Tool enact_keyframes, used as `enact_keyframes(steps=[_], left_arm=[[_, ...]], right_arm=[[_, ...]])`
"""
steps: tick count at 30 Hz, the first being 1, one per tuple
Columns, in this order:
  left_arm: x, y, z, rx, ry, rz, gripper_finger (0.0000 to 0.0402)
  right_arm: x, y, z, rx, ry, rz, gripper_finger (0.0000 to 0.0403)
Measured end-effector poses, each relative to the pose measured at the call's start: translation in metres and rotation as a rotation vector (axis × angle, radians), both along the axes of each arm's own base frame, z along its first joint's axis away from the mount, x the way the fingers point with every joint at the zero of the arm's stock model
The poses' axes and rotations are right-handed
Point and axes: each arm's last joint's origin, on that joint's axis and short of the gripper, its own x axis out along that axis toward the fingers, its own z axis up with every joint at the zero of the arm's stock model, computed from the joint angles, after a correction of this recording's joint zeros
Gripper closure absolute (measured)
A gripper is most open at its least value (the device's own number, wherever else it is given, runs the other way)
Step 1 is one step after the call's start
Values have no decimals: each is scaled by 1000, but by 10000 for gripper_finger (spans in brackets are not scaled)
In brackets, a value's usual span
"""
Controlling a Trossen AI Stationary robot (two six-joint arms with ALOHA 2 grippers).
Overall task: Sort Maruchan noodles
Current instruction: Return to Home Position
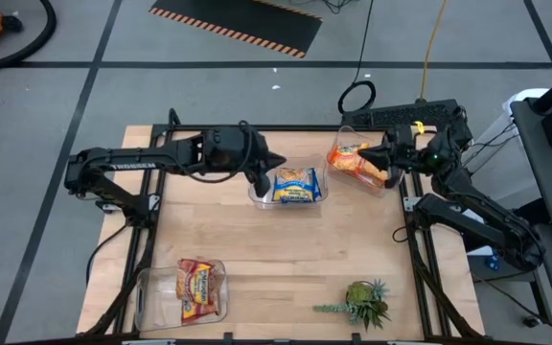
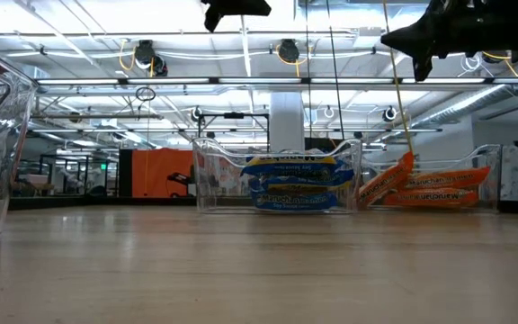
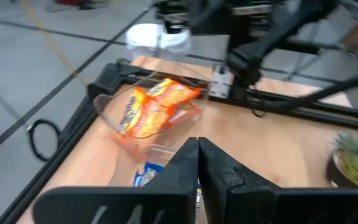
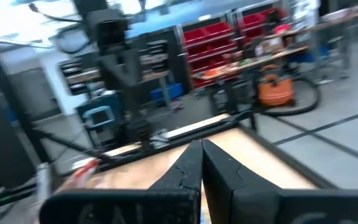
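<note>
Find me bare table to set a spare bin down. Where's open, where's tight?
Open: table centre, bordered by blue-pack bin, red-pack bin and plant; also the right strip between orange-pack bin and plant. Crowded: far edge, where the two bins sit close and the left gripper and right gripper, fingers shut, hang above them.

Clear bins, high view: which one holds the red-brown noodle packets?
The bin at the picture's bottom left, near the table's corner; the other two, farther up, hold blue packets and orange packets.

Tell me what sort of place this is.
Likely a workshop or warehouse-style lab: racks of red bins, an orange shop vacuum, and a hazard-striped floor mat.
</note>
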Motion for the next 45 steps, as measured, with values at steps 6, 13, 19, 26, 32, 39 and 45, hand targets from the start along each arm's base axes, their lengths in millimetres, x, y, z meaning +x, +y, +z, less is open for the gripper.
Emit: enact_keyframes(steps=[6,13,19,26,32,39,45], left_arm=[[-1,0,-2,58,31,-104,398],[-13,9,-2,75,34,-158,399],[-36,8,-30,51,27,-195,399],[-81,8,-61,31,-27,-154,400],[-112,7,-78,21,-56,-134,400],[-133,-2,-96,-17,-87,-132,400],[-143,-6,-113,-21,-89,-142,400]], right_arm=[[-1,-2,0,-39,2,-89,402],[3,1,0,-66,6,-140,403],[8,5,1,-77,6,-212,403],[15,15,0,-148,31,-223,403],[18,19,-3,-206,47,-189,403],[19,20,-31,-278,120,-132,403],[18,24,-61,-272,61,-98,403]])
